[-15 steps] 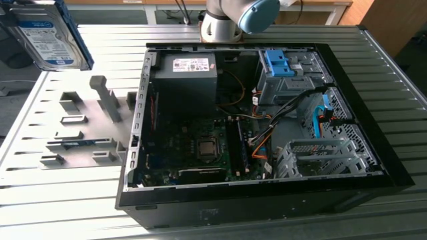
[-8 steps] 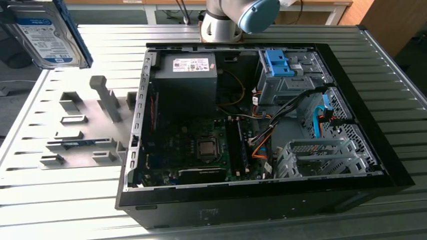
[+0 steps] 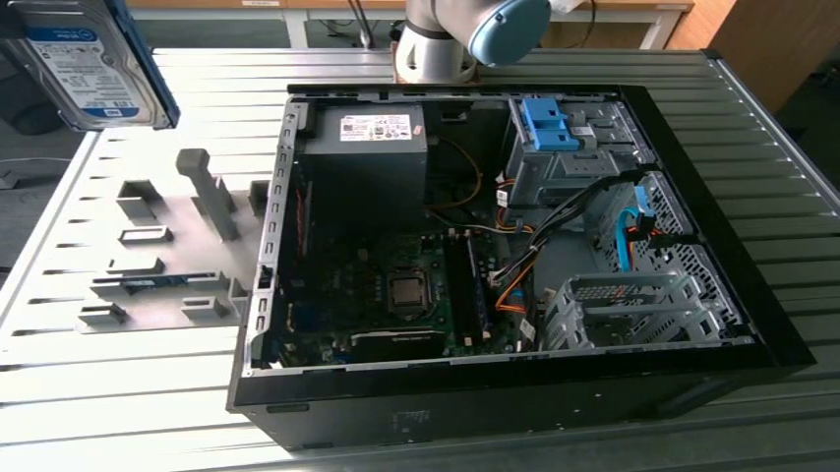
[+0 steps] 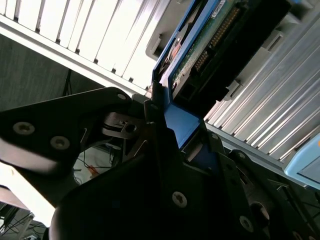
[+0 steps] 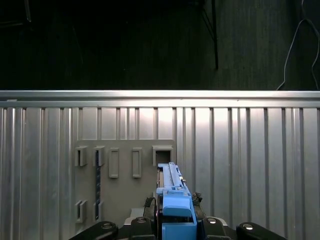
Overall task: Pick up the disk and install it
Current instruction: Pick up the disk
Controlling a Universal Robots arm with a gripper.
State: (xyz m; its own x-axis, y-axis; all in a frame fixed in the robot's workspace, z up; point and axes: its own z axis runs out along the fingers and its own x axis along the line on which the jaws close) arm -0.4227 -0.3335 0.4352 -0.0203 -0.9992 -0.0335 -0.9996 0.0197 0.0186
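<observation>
You will find the gripper [image 5: 175,222] clenched on the blue frame of the disk [image 5: 172,182], jaws pressed against both sides of it in both wrist views. The drive is carried on edge over the grey slotted holder plate [image 5: 125,185] that lies on the ribbed metal table [image 5: 250,150]. In the exterior view the disk [image 3: 92,59] is held up off the table at about ten o'clock from the open computer case [image 3: 525,413] (white-and-blue label facing the camera), with the holder plate at nine o'clock of the case, the arm [image 3: 453,39] at twelve, and a blue clip [image 3: 545,123] at one o'clock inside it.
</observation>
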